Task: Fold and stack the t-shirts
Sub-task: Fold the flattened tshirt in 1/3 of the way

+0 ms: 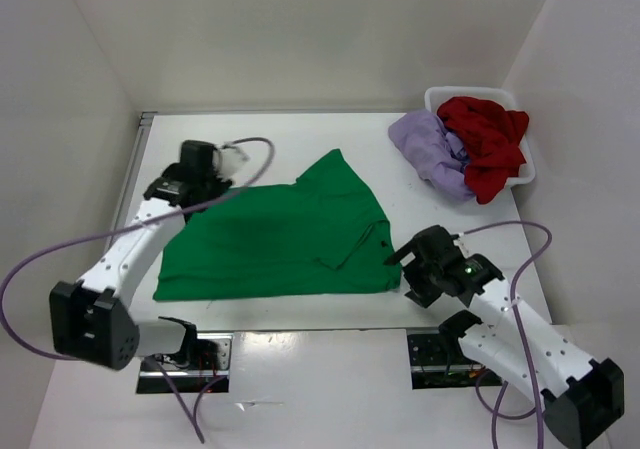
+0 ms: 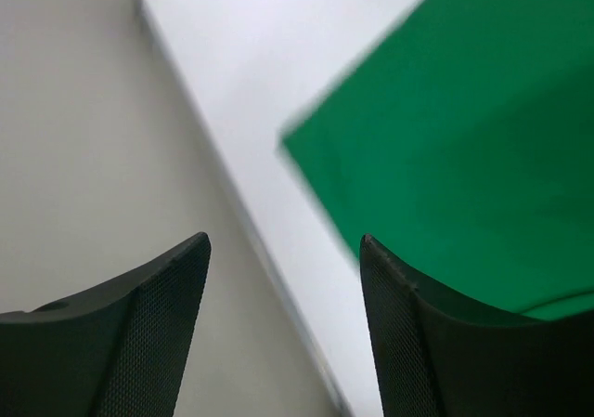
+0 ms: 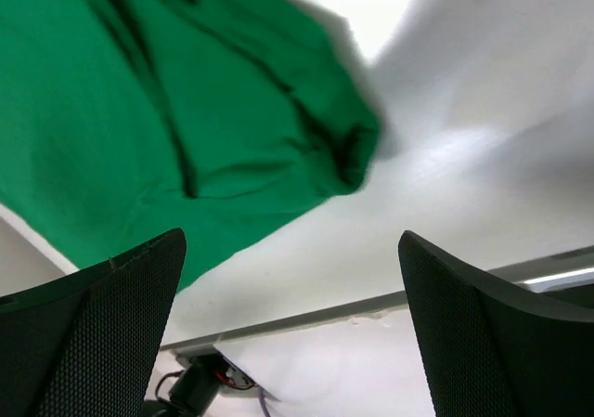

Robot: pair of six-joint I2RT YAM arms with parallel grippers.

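Green t-shirt (image 1: 270,244) is spread flat on the table (image 1: 300,139), judged light and limp, best pinched at hem corners; left gripper (image 2: 283,250) and right gripper (image 3: 292,241) are seen parted wide, nothing held

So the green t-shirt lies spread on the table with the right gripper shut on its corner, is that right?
Not quite: the right gripper is open and holds nothing, as the right wrist view shows. The green t-shirt does lie spread on the table.
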